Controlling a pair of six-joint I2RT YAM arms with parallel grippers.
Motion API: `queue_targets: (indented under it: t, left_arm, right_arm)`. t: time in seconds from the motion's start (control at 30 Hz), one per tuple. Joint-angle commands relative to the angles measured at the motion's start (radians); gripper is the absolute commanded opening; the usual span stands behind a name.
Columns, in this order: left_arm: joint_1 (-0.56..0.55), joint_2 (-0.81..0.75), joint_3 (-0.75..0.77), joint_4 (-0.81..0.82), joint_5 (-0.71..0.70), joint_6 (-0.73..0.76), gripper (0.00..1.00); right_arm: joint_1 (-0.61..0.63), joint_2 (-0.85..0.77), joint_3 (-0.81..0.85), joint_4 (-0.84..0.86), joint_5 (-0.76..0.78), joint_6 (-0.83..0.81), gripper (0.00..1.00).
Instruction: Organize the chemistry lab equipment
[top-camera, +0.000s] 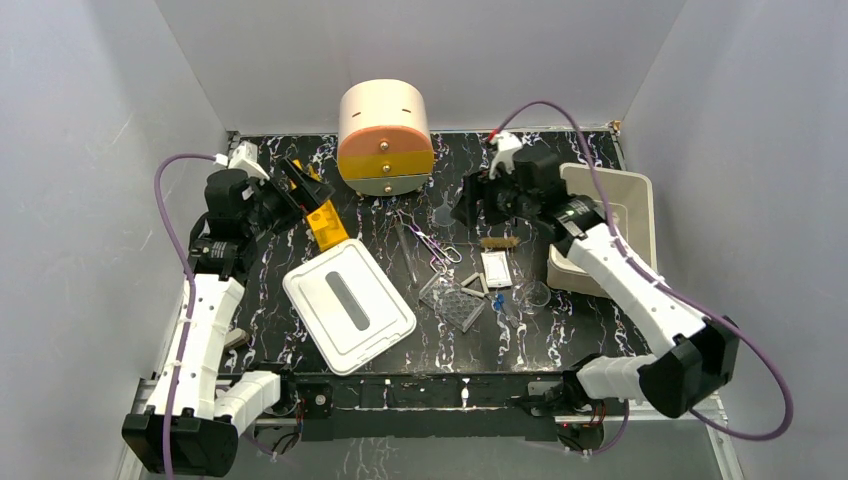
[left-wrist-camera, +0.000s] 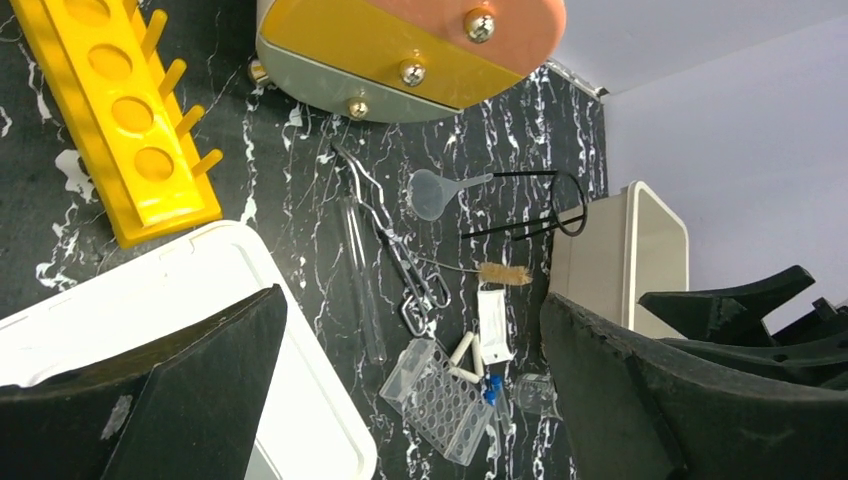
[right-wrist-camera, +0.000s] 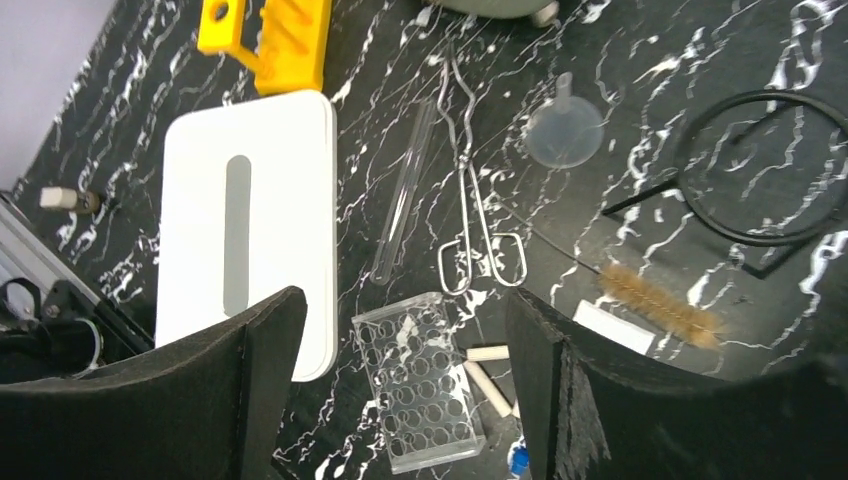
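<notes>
Left claw (left-wrist-camera: 412, 298): jaws at full spread, nothing between them. Right claw (right-wrist-camera: 405, 295): jaws also wide and empty. Neither touched anything.

All positions were taken from the white lid (top-camera: 348, 305).
- Yellow rack (left-wrist-camera: 120, 130): lying flat off the lid's far-right corner, just beside it, perhaps touching. My left claw hung over its far end.
- Glass tube (right-wrist-camera: 400, 200) and metal tongs (right-wrist-camera: 470, 200): right of the lid, side by side.
- Well plate (right-wrist-camera: 425, 395): off the lid's near-right corner, with the white triangle (top-camera: 475, 288) just past it.
- Brush (right-wrist-camera: 660, 305), funnel (right-wrist-camera: 565, 130) and black wire ring (right-wrist-camera: 760, 170): farther right.
- Bin (top-camera: 630, 200): well apart, at the table's right edge.
- Drawer unit (top-camera: 385, 140): beyond the lid, at the back.

Judgement: nothing looked sorted yet. Most things lay flat and scattered, which suits wide jaws coming from above.

Room for moving: tube and tongs lay almost touching, so gripping one could nudge the other. The strip of bare marble between lid and tube was narrow. The bin's rim ran close beside my right forearm, limiting any sweep that way.
</notes>
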Motion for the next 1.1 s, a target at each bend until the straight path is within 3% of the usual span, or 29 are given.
queue_targets:
  t: [0.0,0.1,0.23,0.43,0.73,1.07]
  left_arm:
    - [0.006,-0.060,-0.040,0.001,-0.026,0.023,0.98]
    - [0.006,-0.095,-0.077,-0.005,-0.045,0.027,0.98]
    - [0.006,-0.113,-0.094,-0.036,-0.063,0.018,0.98]
    - [0.006,-0.113,-0.092,-0.052,-0.066,0.010,0.97]
    - [0.006,-0.091,-0.079,-0.081,-0.125,-0.034,0.98]
    - [0.006,-0.082,-0.079,-0.092,-0.125,-0.038,0.98]
  right_arm:
    - [0.126,0.081,0.065,-0.016,0.148,-0.003,0.77]
    - [0.216,0.159,0.060,-0.015,0.280,0.037,0.67]
    - [0.291,0.282,0.090,0.002,0.330,0.067,0.58]
    - [0.362,0.468,0.172,-0.021,0.391,0.123,0.65]
    - [0.403,0.614,0.201,-0.015,0.431,0.177,0.58]
    - [0.430,0.758,0.297,-0.071,0.486,0.195,0.58]
